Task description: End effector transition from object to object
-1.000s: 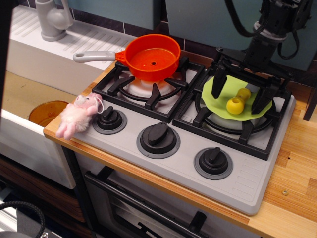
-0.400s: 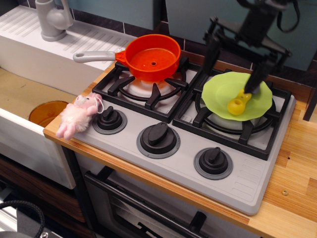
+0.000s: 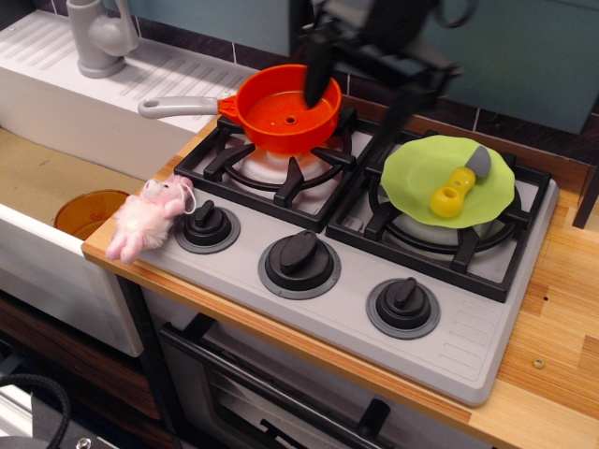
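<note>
observation.image view: one overhead-angled look at a toy stove set into a wooden counter.
Far left: a grey tap (image 3: 98,36) stands on the white sink surround, and an amber bowl (image 3: 86,211) sits low in the basin.
Counter edge: a pink plush toy (image 3: 148,218) lies beside the leftmost stove knob (image 3: 207,225), untouched.
Left burner: an orange pot (image 3: 287,108) with a grey handle rests on the grate.
End effector (image 3: 354,86): a second ago it hung over the right burner, its prongs straddling the yellow piece; it has since lifted and swung left, and now hovers over the pot's right rim, blurred by motion.
Fingers: spread wide, one prong (image 3: 314,79) above the pot, the other towards the green plate; nothing held, as far as the blur allows.
Right burner: the green plate (image 3: 423,168) carries a yellow-handled toy (image 3: 452,192) with a grey tip, now uncovered and slightly shifted.
Meaning: no transfer is under way, with the pot as the gripper's likely destination.
</note>
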